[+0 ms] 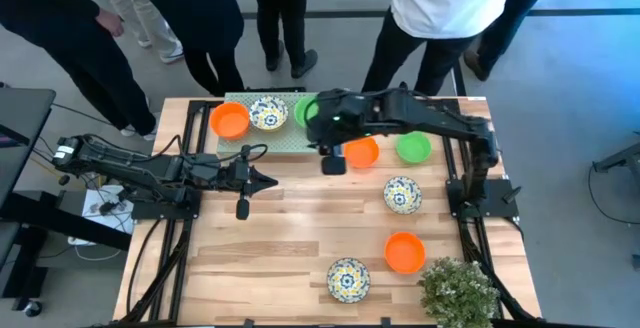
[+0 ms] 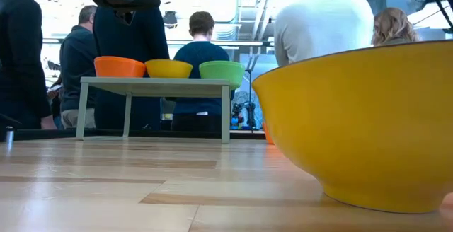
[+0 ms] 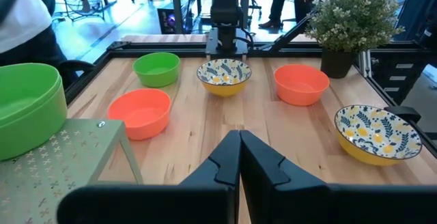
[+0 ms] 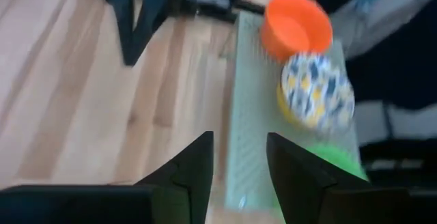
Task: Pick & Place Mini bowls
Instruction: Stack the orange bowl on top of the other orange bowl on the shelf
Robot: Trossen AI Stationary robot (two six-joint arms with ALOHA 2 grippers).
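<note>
A pale green stand [image 1: 262,136] at the far edge carries three mini bowls: orange [image 1: 230,120], floral [image 1: 268,113] and green [image 1: 303,111], the last partly hidden under my right arm. My right gripper [image 4: 239,142] hovers open and empty above the stand's near edge [image 4: 249,108], beside these bowls. Several more mini bowls rest on the table: orange [image 1: 362,153], green [image 1: 413,148], floral [image 1: 402,195], orange [image 1: 405,252], floral [image 1: 348,279]. My left gripper [image 3: 239,157] waits shut at the table's left, pointing toward its right edge.
A bushy potted plant [image 1: 458,290] stands at the near right corner. Several people stand beyond the far edge. In the low view a yellow-sided bowl [image 2: 361,126] fills the foreground. Bare wood lies at the middle and near left [image 1: 260,258].
</note>
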